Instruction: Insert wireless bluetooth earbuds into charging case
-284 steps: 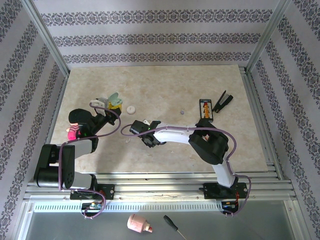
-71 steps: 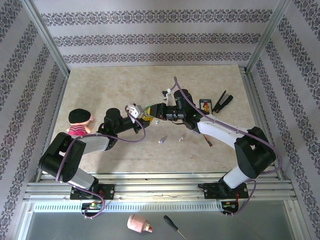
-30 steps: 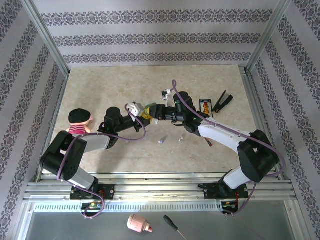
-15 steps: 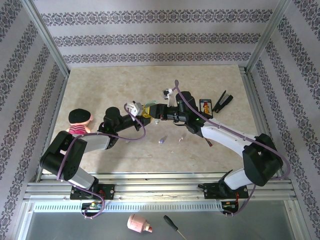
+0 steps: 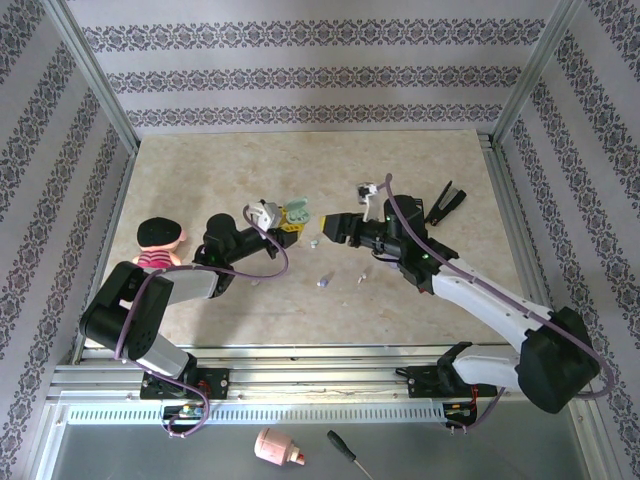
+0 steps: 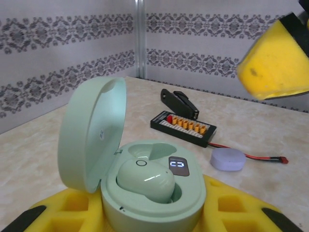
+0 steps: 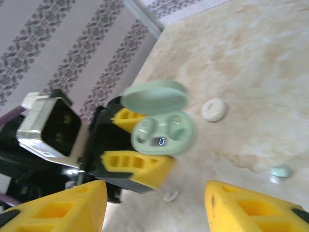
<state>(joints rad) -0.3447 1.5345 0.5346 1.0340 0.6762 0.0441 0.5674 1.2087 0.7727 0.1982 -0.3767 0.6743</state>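
My left gripper [image 5: 288,222] is shut on the pale green charging case [image 6: 153,191], which sits between its yellow fingers [image 7: 135,166] with the lid [image 6: 91,133] up. One pale green earbud [image 6: 145,178] rests in the near slot. The far slot [image 6: 150,151] is bare and the small display [image 6: 178,166] is lit. My right gripper [image 5: 326,228] hangs just right of the case [image 5: 297,213], open with nothing between its yellow fingers [image 7: 256,208]. A loose pale green earbud [image 7: 280,171] lies on the table.
A lilac rounded piece [image 6: 228,158] lies on the table right of the case, with a black connector board [image 6: 183,128] and a black clip [image 6: 178,101] beyond. A white round case [image 7: 214,109] is nearby. A pink doll [image 5: 157,245] sits at the left.
My right gripper has opened and drawn back to the right, away from the green case. My left gripper still holds the case in much the same place.
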